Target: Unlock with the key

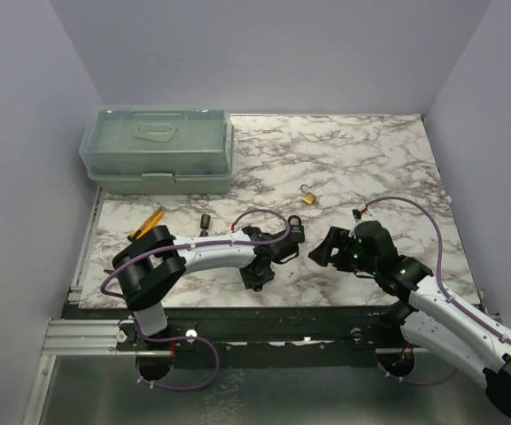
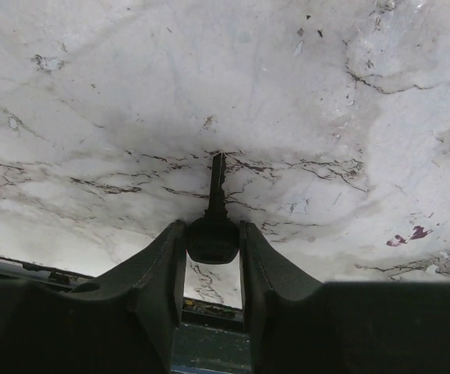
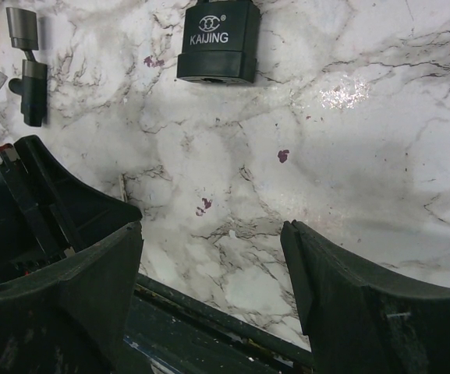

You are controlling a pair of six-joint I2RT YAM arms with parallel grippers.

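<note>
The key lies on the marble table, its thin blade pointing away from me. Its round black head sits between the fingers of my left gripper, which press on both sides of it. In the top view the left gripper is low near the table's front edge and hides the key. A black padlock marked KAIJING stands beyond my right gripper, which is open and holds nothing. Seen from above, the black padlock sits between the two arms, left of the right gripper.
A small brass padlock lies farther back at mid-table. A black T-shaped piece and yellow-handled pliers lie to the left. A closed green toolbox stands at the back left. The table's front edge runs just under the right fingers.
</note>
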